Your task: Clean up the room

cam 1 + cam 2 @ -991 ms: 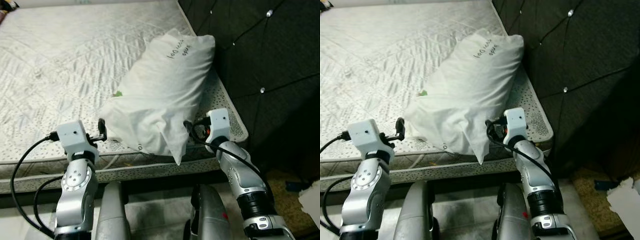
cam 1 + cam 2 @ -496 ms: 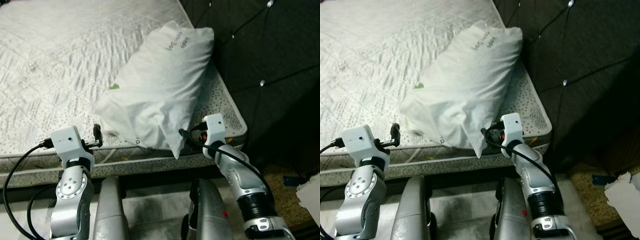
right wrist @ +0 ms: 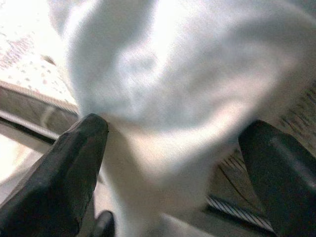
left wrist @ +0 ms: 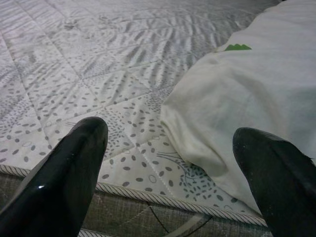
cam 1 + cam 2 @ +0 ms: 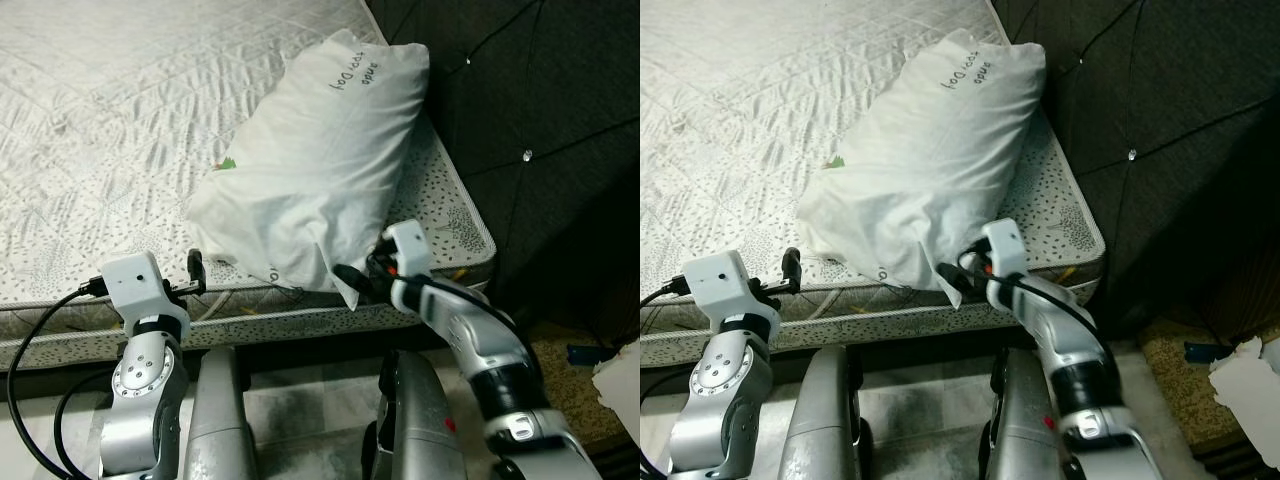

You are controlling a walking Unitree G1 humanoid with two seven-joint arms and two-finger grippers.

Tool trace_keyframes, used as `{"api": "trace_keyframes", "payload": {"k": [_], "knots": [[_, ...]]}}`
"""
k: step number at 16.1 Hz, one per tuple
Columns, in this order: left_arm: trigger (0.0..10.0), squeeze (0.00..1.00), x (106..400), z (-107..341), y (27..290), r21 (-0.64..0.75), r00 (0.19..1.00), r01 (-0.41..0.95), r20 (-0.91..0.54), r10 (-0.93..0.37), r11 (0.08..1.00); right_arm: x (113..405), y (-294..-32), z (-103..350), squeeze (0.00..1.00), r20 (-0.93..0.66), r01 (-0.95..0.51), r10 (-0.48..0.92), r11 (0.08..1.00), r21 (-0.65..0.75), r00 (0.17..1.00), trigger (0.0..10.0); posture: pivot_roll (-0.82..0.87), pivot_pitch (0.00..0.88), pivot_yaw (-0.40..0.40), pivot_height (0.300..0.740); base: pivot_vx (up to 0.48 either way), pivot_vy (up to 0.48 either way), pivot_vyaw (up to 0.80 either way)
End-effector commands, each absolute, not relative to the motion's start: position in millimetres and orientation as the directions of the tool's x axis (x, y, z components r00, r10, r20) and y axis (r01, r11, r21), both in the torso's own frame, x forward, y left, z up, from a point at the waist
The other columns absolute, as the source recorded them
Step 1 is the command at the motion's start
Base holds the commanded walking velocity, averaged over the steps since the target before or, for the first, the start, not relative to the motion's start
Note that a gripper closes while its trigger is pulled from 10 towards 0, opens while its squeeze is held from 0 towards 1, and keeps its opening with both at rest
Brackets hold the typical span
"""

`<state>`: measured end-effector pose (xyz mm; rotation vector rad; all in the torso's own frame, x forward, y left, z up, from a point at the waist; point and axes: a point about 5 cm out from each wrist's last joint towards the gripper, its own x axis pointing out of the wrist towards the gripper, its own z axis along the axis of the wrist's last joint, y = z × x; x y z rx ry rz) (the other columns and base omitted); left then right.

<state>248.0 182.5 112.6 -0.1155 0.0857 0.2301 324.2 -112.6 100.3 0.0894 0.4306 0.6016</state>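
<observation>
left eye view – pillow (image 5: 320, 170), handwriting unreadable; both grippers' jaws apart – left gripper (image 4: 173, 163), right gripper (image 3: 173, 168).

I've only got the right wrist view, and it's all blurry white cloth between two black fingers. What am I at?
Observer: That's the near corner of the pillow, hanging over the mattress edge. The right gripper is open around it.
Operator: Where does the rest of the pillow lie?
Observer: Along the mattress's right side, its far end against the dark tufted headboard.
Operator: And my left gripper?
Observer: The left gripper is open at the mattress edge, just left of the pillow's near end, holding nothing.
</observation>
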Motion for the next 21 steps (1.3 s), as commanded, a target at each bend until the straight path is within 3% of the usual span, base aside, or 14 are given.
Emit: {"api": "trace_keyframes", "payload": {"k": [1,4,5,6,7,14,21], "knots": [[10.0,0.00,248,115,182,-0.104,0.971,-0.231,-0.093,0.221,0.967,328,-108,101,0.00,-0.368,-0.509,0.555,0.832,0.222,0.746,10.0,0.08,0.146,0.002,0.546,0.000,0.000,0.00],[10.0,0.00,251,117,182,-0.102,0.971,-0.229,-0.087,0.221,0.968,339,-90,103,0.00,-0.346,-0.393,0.447,0.893,0.217,0.825,10.0,0.08,0.139,0.003,0.546,0.000,0.000,0.00],[10.0,0.00,251,118,182,-0.101,0.971,-0.230,-0.084,0.222,0.968,341,-83,105,0.00,-0.332,-0.380,0.439,0.896,0.230,0.835,9.5,0.09,0.137,0.002,0.546,0.000,0.000,0.00],[10.0,0.00,252,119,183,-0.100,0.971,-0.231,-0.082,0.223,0.968,342,-79,106,0.00,-0.330,-0.365,0.427,0.901,0.235,0.842,1.6,0.09,0.134,0.001,0.546,0.000,0.000,0.00],[10.0,0.00,253,119,183,-0.100,0.971,-0.233,-0.080,0.226,0.967,342,-76,106,0.00,-0.335,-0.349,0.412,0.908,0.234,0.847,0.0,0.09,0.133,0.001,0.546,0.000,0.000,0.00],[10.0,0.00,258,122,184,-0.101,0.969,-0.242,-0.069,0.236,0.965,350,-79,99,0.00,-0.393,-0.186,0.268,0.954,0.235,0.879,0.0,0.09,0.127,0.000,0.546,0.000,0.000,0.00],[10.0,0.00,260,123,187,-0.100,0.965,-0.261,-0.055,0.257,0.960,357,-87,99,0.00,-0.382,-0.135,0.228,0.957,0.255,0.896,0.0,0.09,0.095,-0.010,0.546,0.000,0.000,0.00]]}}
